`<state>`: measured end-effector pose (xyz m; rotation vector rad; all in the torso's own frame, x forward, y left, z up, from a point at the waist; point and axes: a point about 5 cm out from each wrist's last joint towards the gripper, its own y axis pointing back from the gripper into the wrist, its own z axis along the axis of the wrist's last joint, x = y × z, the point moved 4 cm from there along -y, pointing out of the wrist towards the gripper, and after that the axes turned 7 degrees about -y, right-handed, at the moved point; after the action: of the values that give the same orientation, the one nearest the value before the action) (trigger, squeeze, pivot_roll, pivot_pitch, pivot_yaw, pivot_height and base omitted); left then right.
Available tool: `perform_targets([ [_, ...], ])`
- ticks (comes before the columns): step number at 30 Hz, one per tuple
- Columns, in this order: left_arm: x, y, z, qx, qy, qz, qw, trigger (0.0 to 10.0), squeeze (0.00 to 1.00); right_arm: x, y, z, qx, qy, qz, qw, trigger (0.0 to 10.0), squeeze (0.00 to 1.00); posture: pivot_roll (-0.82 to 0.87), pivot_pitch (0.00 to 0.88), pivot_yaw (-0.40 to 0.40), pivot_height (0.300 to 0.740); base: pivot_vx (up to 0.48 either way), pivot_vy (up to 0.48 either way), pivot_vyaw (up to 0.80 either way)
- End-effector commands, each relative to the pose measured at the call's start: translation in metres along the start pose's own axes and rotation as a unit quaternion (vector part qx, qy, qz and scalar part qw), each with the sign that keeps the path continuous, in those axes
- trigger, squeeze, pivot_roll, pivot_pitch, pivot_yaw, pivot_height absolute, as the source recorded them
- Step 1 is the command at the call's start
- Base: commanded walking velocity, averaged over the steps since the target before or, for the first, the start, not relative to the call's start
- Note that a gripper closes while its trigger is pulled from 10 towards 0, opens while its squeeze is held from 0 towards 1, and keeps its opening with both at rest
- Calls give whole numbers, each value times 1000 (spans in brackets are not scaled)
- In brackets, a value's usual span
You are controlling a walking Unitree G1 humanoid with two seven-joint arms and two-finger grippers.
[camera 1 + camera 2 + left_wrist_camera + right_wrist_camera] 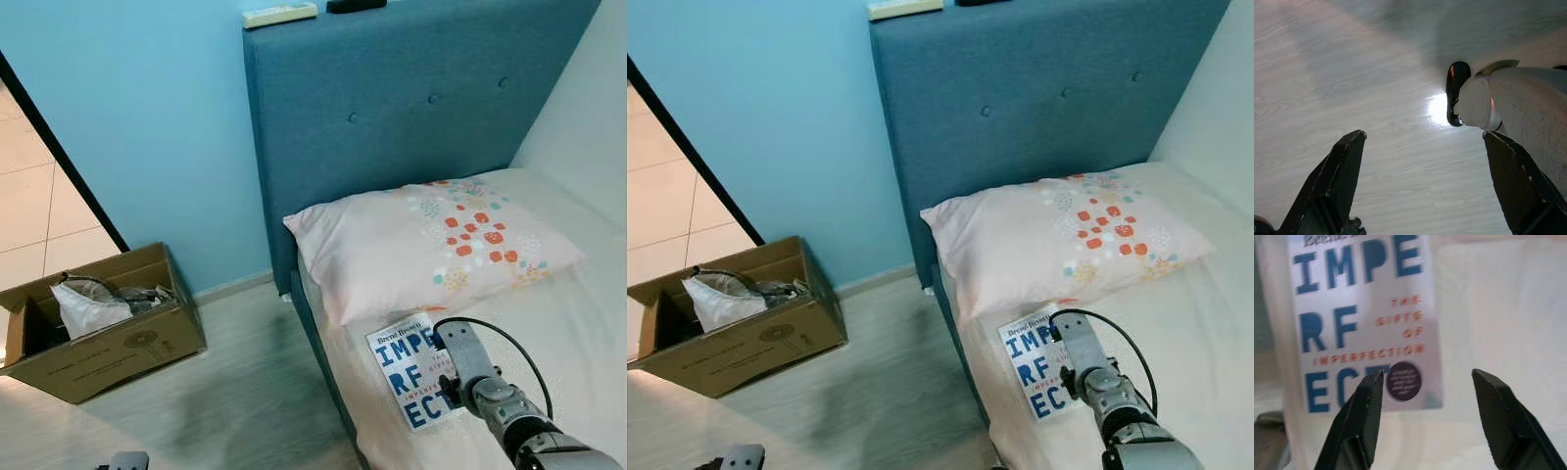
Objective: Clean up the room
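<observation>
Progress on the tidy-up appears early: the white paperback book with large blue lettering (413,369) lies flat on the bed's pale sheet (578,333), just in front of the pink pillow with orange and blue floral print (431,245) and close to the mattress edge, and it has not been lifted. The right end effector (1425,416) hovers directly over the book's lower part, its two black fingers spread apart with nothing between them; in the right wrist view one finger (1364,411) overlaps the cover and the other sits over bare sheet beside the book. My assessment is that a grasp on the book is the step in hand. The left end effector (1420,181) hangs low over the pale wood-grain floor (225,411), fingers wide apart and empty, idle. Away from the pillow, beyond the bed's edge, an open brown cardboard box (118,343) stands on the floor against the light blue wall (147,117), holding a crumpled white bag and dark items; it remains to be dealt with, as I judge. Behind the pillow rises the blue upholstered headboard (411,108), with a pale flat remote-like object (279,14) and a dark object (355,5) on its top ledge; their identity is unclear.
</observation>
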<state>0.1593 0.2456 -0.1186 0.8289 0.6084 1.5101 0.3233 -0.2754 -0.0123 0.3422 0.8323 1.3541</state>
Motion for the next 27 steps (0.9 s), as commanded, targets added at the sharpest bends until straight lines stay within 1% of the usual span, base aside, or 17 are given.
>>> perform_targets([
  [1,-4,1,-7,17,9,0,1000,10000,0,-7,0,11,-24,2,-16,1000,10000,0,62,153,0,717,0,0,0],
  [3,-4,1,-7,17,9,0,1000,10000,0,-7,0,11,-24,2,-16,1000,10000,0,62,153,0,717,0,0,0],
  [6,-9,-3,2,12,16,0,1000,10000,0,-3,0,29,-55,-12,-11,998,10000,0,40,110,-9,717,0,0,0],
  [7,-12,-6,7,9,19,-1,1000,10000,0,8,0,34,-65,-25,7,998,10000,0,30,91,-12,717,0,0,0],
  [9,-18,-11,19,6,25,-1,1000,10000,0,45,0,28,-55,-51,64,995,10000,0,7,46,-23,717,0,0,0],
  [11,-18,-11,19,6,25,-1,1000,10000,0,45,0,28,-55,-51,64,995,10000,0,7,46,-23,717,0,0,0],
  [12,-21,-13,24,5,29,-2,1000,10000,0,61,0,20,-42,-56,88,994,10000,0,4,38,-24,717,0,0,0],
  [13,-24,-14,28,4,34,-5,999,10000,0,81,2,4,-17,-90,113,989,10000,0,-3,18,-27,717,0,0,0],
  [14,-24,-14,28,4,34,-5,999,10000,0,81,2,4,-17,-90,113,989,10000,0,-3,18,-27,717,0,0,0],
  [16,-35,-18,36,13,36,-20,999,10000,0,132,14,-32,34,-123,170,977,10000,0,-24,0,-27,717,0,0,0],
  [19,-35,-18,36,13,36,-20,999,10000,0,132,14,-32,34,-123,170,977,10000,0,-24,0,-27,717,0,0,0],
  [20,-39,-19,39,17,37,-23,999,10000,0,154,21,-43,49,-125,197,971,10000,0,-27,0,-26,717,0,0,0],
  [21,-43,-20,41,22,36,-26,999,10000,0,160,22,-42,42,-108,204,972,10000,0,-39,0,-16,717,-394,0,0],
  [24,-48,-21,43,25,30,-32,999,10000,0,155,20,-37,37,-124,205,970,10000,0,-57,0,-6,717,-394,0,0],
  [25,-53,-21,45,26,26,-39,999,10000,0,144,17,-34,33,-122,193,973,10000,0,-59,0,-11,717,-394,0,0],
  [26,-53,-21,45,26,26,-39,999,10000,0,144,17,-34,33,-122,193,973,10000,0,-59,0,-11,717,-394,0,0],
  [27,-56,-22,47,25,24,-43,998,10000,0,135,15,-37,36,-123,182,975,10000,0,-61,0,-14,717,-379,0,0],
])
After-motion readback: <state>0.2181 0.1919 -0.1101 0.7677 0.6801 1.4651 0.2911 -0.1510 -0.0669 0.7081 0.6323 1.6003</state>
